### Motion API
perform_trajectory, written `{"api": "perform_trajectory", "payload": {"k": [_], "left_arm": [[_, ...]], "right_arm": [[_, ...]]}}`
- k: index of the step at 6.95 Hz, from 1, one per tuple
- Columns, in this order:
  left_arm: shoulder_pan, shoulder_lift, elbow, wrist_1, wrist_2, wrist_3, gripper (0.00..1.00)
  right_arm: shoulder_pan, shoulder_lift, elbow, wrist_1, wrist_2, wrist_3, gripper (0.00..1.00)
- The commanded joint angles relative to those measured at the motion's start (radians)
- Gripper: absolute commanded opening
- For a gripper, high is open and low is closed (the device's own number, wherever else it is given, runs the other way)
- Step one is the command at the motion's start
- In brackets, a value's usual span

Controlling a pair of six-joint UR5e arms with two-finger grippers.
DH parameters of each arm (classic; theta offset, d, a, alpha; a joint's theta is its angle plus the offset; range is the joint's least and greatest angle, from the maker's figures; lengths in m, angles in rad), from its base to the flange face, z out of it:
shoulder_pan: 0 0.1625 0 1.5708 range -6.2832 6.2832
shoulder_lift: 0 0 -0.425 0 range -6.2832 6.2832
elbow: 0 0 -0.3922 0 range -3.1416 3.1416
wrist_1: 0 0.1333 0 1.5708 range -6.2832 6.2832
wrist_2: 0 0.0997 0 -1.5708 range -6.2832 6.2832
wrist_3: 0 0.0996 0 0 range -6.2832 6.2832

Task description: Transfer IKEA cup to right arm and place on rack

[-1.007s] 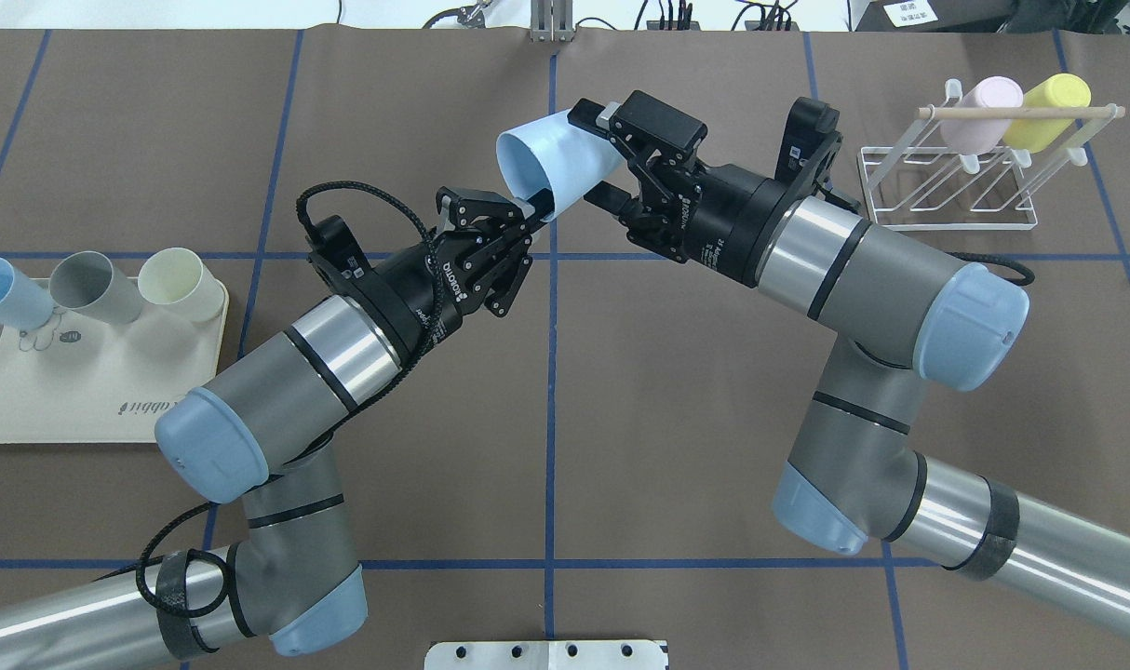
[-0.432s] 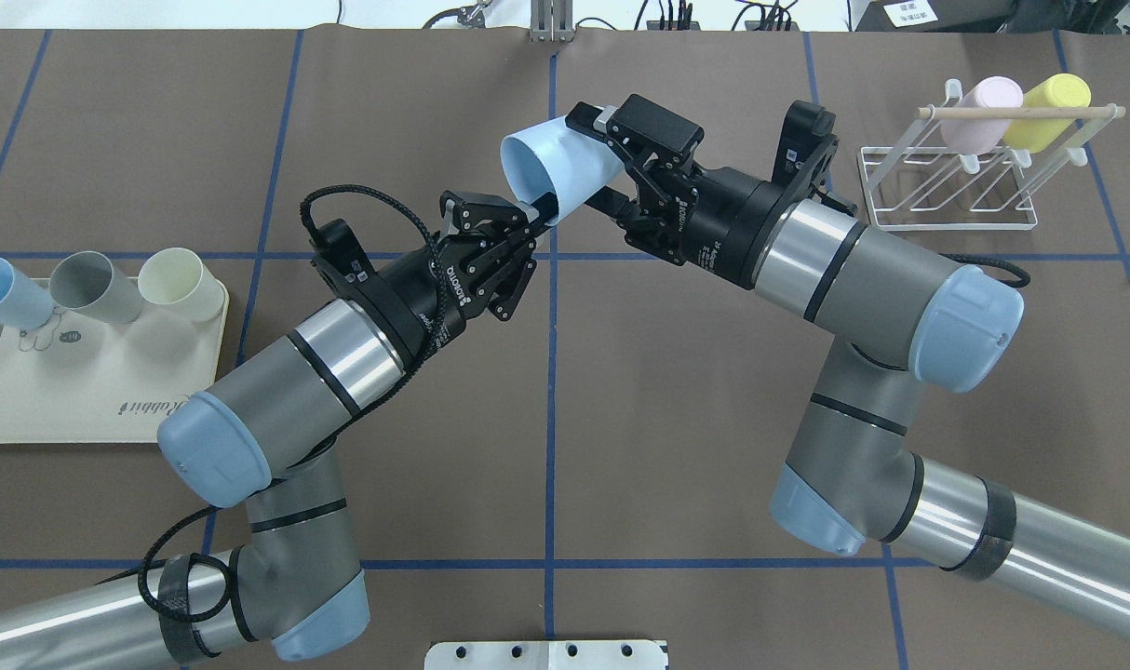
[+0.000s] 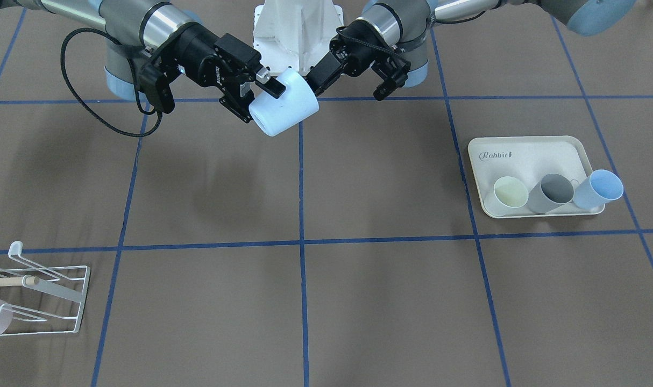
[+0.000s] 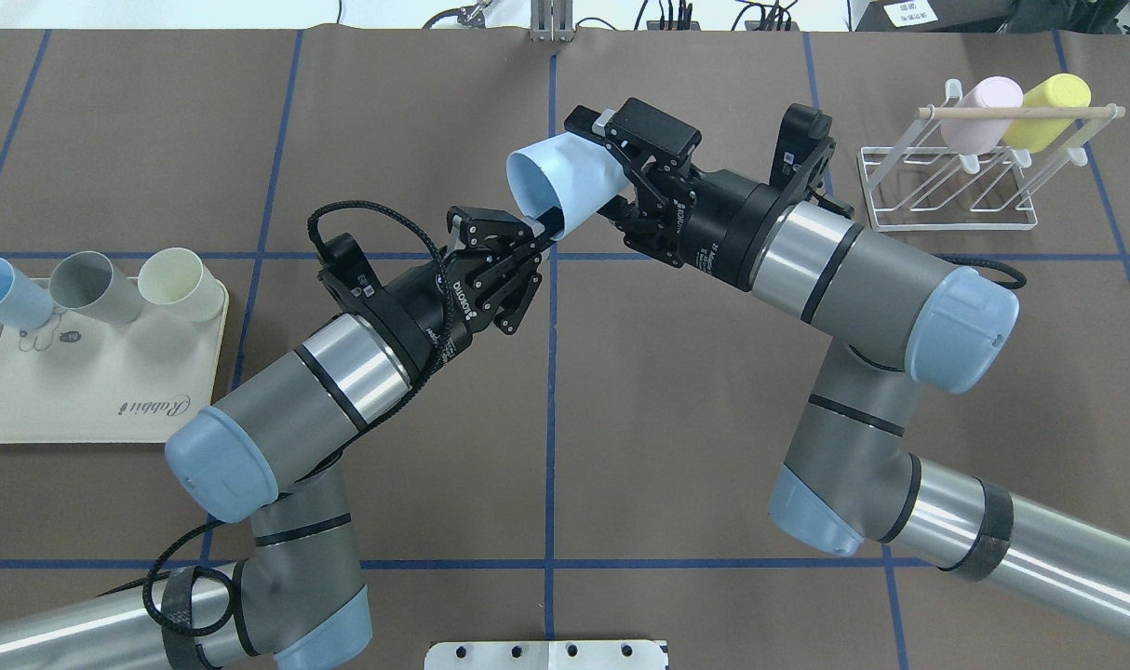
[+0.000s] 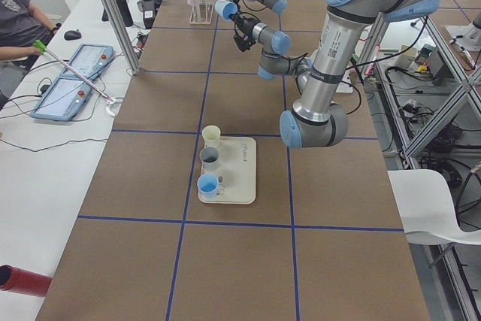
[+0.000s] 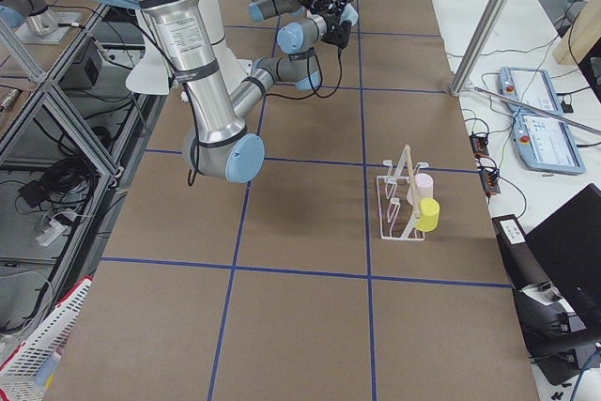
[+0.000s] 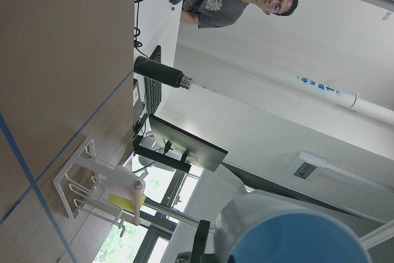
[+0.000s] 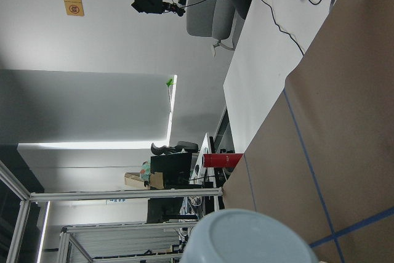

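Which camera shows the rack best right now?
The overhead exterior view: the rack sits whole and unobstructed, with a pink cup and a yellow cup on it. Exterior right shows it whole but smaller; front-facing crops it at the frame edge; the left wrist view shows it small and sideways.

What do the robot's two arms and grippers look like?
The left arm and right arm are grey tubes with silver bands and light-blue joint caps. The left gripper and right gripper are black with white lettering. A black braided cable loops at each wrist.
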Motion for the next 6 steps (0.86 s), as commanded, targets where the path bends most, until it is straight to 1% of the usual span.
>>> {"api": "perform_trajectory", "payload": {"k": [1,5,6], "left_arm": [[0.022,-0.007,0.0,0.0,0.027,0.002,0.0],[0.03,-0.011,-0.006,0.0,0.032,0.002,0.0],[0.03,-0.011,-0.008,-0.002,0.032,0.003,0.0]], "right_arm": [[-0.002,0.001,-0.002,0.002,0.0,0.0,1.0],[-0.004,0.003,-0.005,0.0,-0.002,0.0,1.0],[-0.004,0.004,-0.007,0.002,-0.002,0.002,0.94]]}}
